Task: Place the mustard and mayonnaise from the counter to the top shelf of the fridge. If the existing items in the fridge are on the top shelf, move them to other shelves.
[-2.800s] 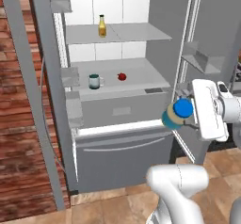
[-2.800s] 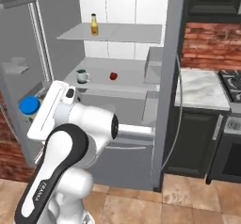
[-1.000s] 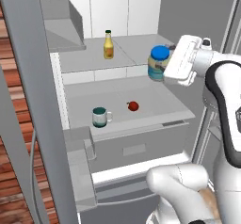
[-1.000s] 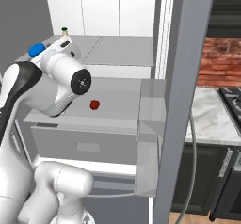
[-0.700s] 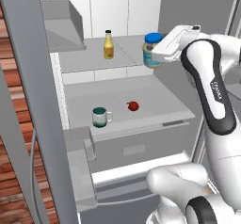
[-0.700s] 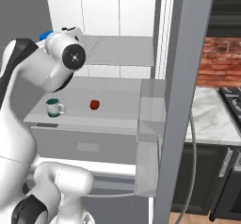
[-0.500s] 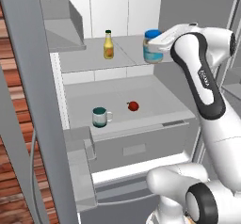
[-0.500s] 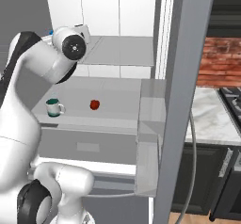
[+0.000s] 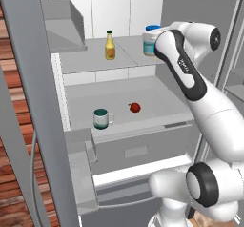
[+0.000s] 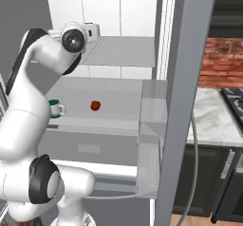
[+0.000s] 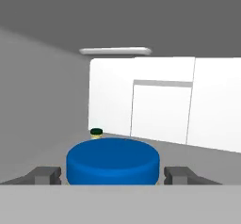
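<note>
Hand view: the fingers [image 11: 113, 176] are gripping the mayonnaise [image 11: 113, 161] by its sides, keeping the jar upright as it is hovering at the top shelf [image 9: 128, 54] of the fridge [image 9: 200, 2]. Beyond the fingers, the mustard [image 9: 110, 45] is standing on that shelf. No label writing is legible.

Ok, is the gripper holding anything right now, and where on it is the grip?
Yes: the gripper holds the mayonnaise, one finger on either side of the jar just below its blue lid, over the top shelf.
</note>
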Available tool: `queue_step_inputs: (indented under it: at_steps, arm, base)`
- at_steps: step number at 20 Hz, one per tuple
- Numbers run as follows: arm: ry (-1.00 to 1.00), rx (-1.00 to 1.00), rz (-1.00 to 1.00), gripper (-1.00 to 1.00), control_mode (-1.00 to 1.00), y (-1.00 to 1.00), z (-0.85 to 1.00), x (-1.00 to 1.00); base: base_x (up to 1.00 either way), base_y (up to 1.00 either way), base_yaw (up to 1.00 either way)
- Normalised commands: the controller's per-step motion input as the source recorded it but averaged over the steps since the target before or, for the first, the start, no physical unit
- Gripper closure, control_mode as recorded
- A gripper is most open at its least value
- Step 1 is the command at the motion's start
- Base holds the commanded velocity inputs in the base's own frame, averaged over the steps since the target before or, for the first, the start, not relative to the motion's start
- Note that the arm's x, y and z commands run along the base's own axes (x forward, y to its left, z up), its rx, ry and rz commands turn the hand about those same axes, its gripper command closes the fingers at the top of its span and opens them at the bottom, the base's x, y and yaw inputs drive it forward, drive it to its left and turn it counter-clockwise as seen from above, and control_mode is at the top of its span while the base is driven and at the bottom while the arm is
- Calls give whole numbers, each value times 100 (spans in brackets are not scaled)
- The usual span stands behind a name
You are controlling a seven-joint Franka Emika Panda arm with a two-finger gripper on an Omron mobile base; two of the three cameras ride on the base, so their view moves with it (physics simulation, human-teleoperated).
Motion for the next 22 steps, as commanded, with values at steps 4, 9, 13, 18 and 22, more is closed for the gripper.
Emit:
queue_step_inputs:
  at_steps: [4, 9, 13, 18, 22]
  arm:
    - [0, 1, -16, 100, -100, -3, -40, 66]
    - [1, 0, -12, 100, -100, 0, -36, 62]
    - [7, 0, -6, 100, -100, -9, -32, 53]
    - [6, 1, -2, 100, -100, -27, -25, 39]
    - [0, 1, 0, 100, -100, -9, -7, 38]
  base:
    - [0, 0, 0]
    - [0, 0, 0]
    - [0, 0, 0]
    - [0, 0, 0]
    - [0, 0, 0]
